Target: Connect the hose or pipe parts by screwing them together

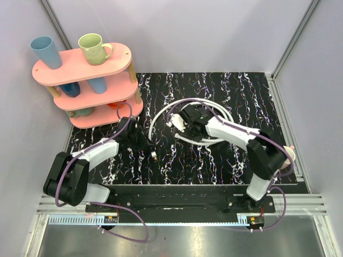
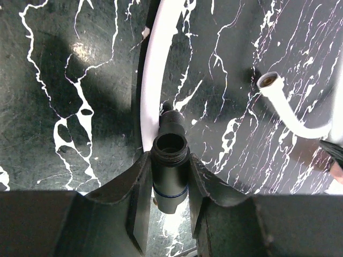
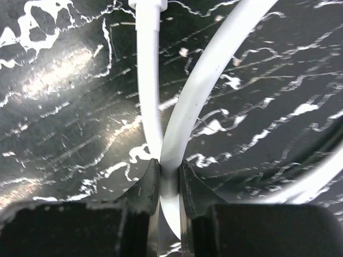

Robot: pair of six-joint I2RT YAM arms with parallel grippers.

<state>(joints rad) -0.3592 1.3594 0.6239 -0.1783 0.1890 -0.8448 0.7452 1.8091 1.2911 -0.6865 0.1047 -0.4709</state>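
Note:
A thin white hose [image 1: 156,118] lies coiled on the black marbled mat [image 1: 225,85]. My left gripper [image 1: 140,140] is shut on a black threaded fitting [image 2: 170,176], whose open threaded mouth points toward the wrist camera, held between the fingers of the left gripper [image 2: 170,156]. One hose length [image 2: 153,80] runs just beyond the fitting. A free hose end with a pale screw fitting [image 2: 268,81] lies to the right. My right gripper [image 1: 185,119] sits over the coil. In the right wrist view the right gripper [image 3: 170,166] is shut on a curved hose length [image 3: 203,80], with another length [image 3: 147,80] touching beside it.
A pink three-tier shelf [image 1: 115,56] stands at the back left, carrying a blue cup [image 1: 44,51], a green mug [image 1: 94,48] and more cups below. A hose end with its fitting [image 1: 154,156] lies on the mat near the left gripper. Walls enclose the mat.

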